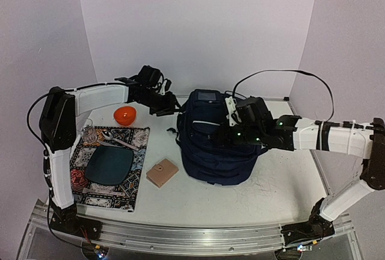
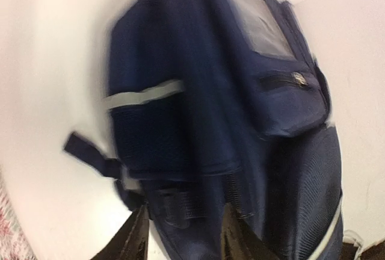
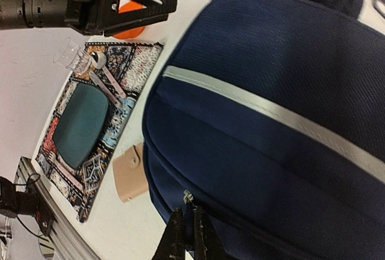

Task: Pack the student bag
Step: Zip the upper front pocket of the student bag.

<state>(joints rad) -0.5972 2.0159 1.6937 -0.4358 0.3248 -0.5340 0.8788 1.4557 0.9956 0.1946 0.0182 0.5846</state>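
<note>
At the middle of the table [image 1: 252, 203], slightly toward the right arm's side, the student bag [image 1: 204, 151] is lying with its front face upward. Its grey label [image 1: 207, 96] and top end are pointing at the far wall and its base at the arms, so its long axis is running from far to near. The right gripper [image 3: 187, 215] is resting on the bag's upper face with its jaws pressed together right at a zipper pull [image 3: 188, 196]; whether the tab is pinched between them I cannot tell. The left gripper [image 2: 185, 209] is hovering just beside the bag's far left corner, jaws standing apart and gripping nothing, though that wrist view is blurred. The step in hand is looking like getting a compartment open, with nothing packed yet as far as can be seen. The next move is likely calling for a pull along the zipper's track while the other arm is steadying the soft fabric. Left of the bag, a tan wallet [image 1: 162, 171] is sitting near it, and beyond that a patterned placemat [image 1: 120, 197] is carrying a dark plate [image 1: 109, 164], with an orange bowl [image 1: 125, 114] behind.
</note>
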